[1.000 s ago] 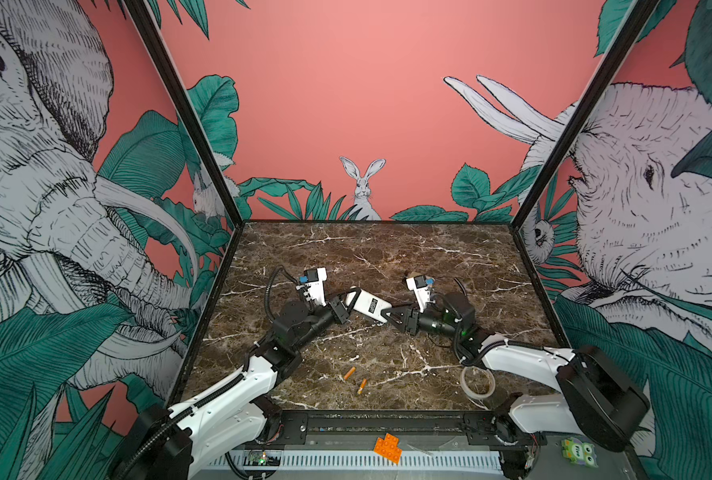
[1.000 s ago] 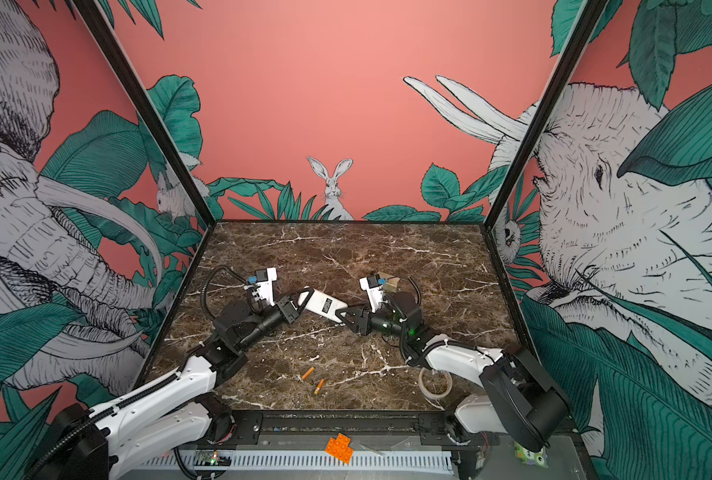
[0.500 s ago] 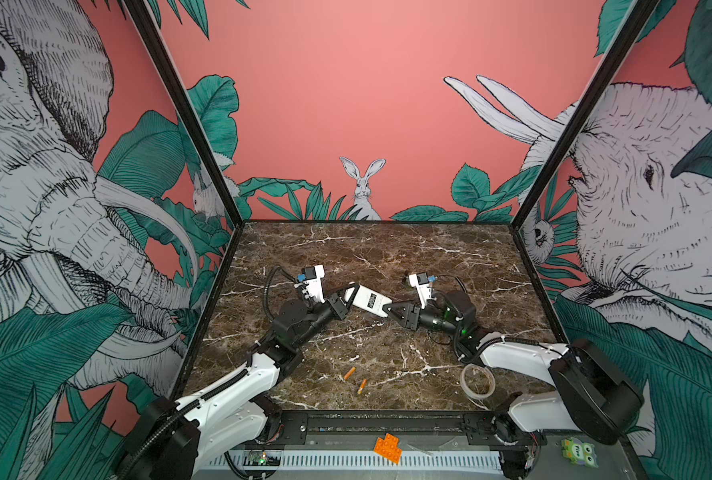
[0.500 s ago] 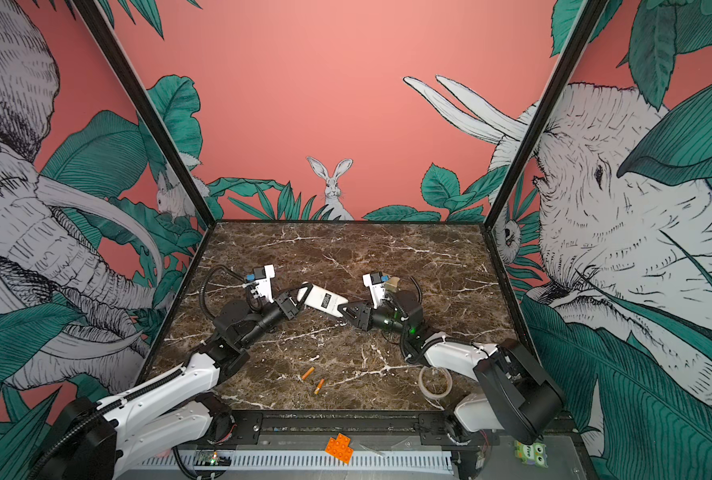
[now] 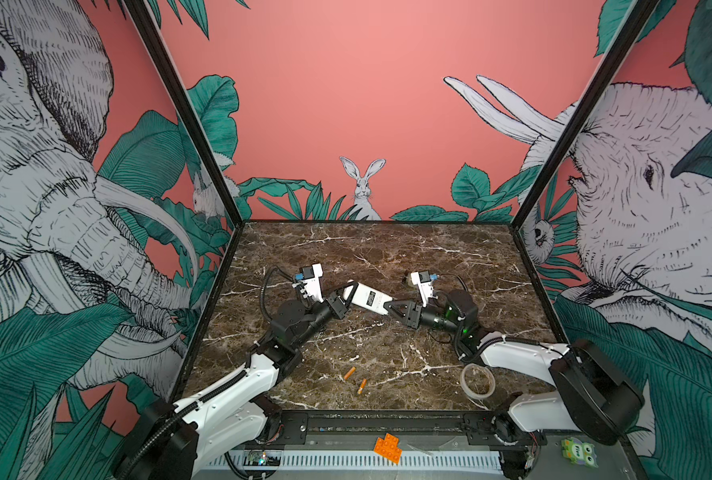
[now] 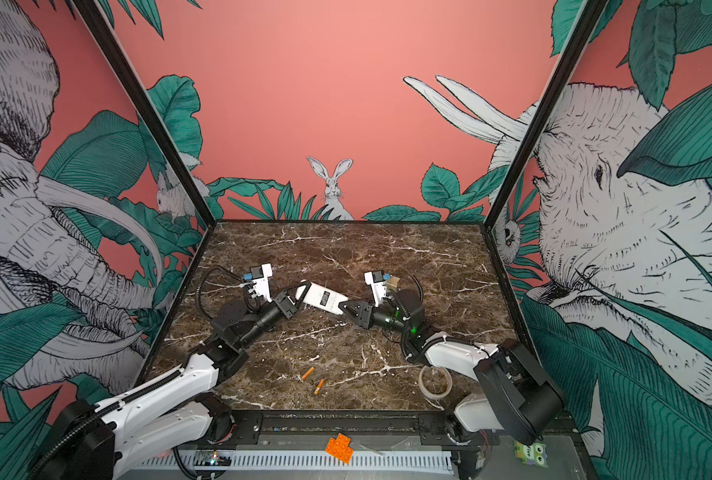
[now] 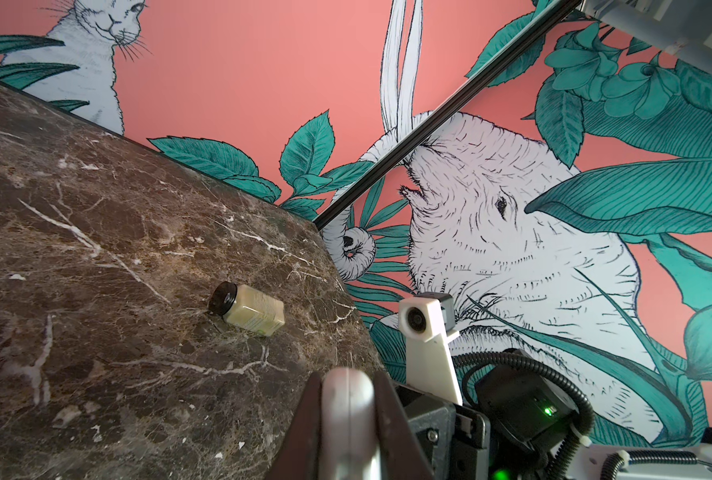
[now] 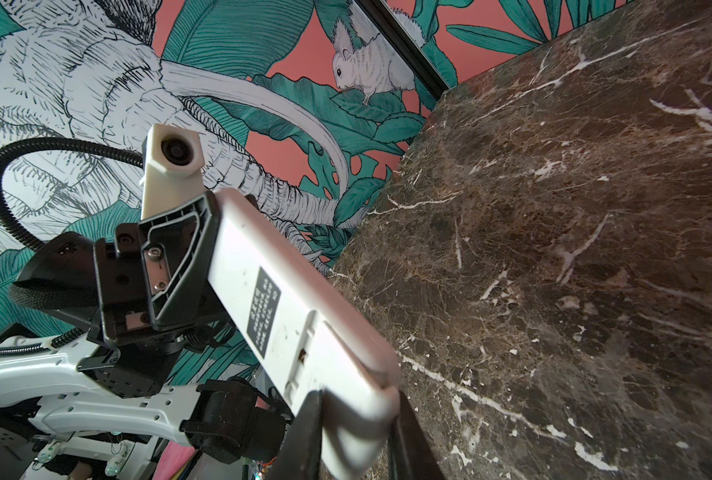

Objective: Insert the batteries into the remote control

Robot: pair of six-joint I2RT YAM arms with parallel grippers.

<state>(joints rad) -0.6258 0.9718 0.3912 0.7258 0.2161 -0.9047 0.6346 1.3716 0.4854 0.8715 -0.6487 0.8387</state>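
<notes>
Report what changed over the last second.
The right gripper edged in and closed its jaws on the free end of the remote control; before, its jaws stood open just short of that end. Unchanged: the left gripper keeps its hold on the other end, and both batteries lie untouched near the table's front edge.

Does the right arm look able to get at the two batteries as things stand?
Probably not yet: the right gripper is closed on the remote control, also held by the left gripper. The batteries lie uncovered, path clear.
</notes>
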